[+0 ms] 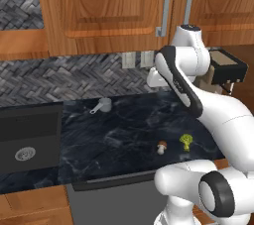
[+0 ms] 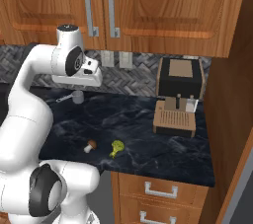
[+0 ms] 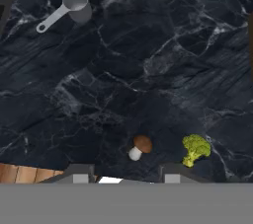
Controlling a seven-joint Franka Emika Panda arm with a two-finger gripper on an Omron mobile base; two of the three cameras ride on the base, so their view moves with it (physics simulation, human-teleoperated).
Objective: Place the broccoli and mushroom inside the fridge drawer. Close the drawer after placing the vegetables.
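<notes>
While both vegetables lie loose on the counter (image 1: 119, 120), I judge the task barely begun: nothing is stowed, and the drawer work is all ahead. The mushroom (image 3: 140, 147) lies on its side near the counter's front edge, cap up and to the right in my hand view. The broccoli (image 3: 195, 149) lies just beside it, apart from it, equally near that edge. No fridge drawer can be identified from these views, so I cannot say whether it is open or shut.

My gripper (image 3: 125, 174) hangs high above the counter, looking straight down. Its two tips stand moderately apart with nothing between them; I hold nothing. The mushroom sits almost between the tips from this viewpoint, though well below them.

Findings on clearance:
- Around the vegetables the counter is bare dark stone, so a straight descent looks unobstructed.
- A measuring cup (image 3: 74, 8) sits far back on the counter, near the backsplash, well apart from both vegetables.
- A coffee machine (image 2: 179, 95) stands at the counter's right end, well apart from the broccoli.
- A sink (image 1: 27, 140) is set into the counter's left end, well clear.
- Proximity to the front edge is the main risk: a nudged vegetable could roll off.
- Wall cabinets (image 2: 148, 6) overhang the counter's rear, limiting room for raising my hand there.
</notes>
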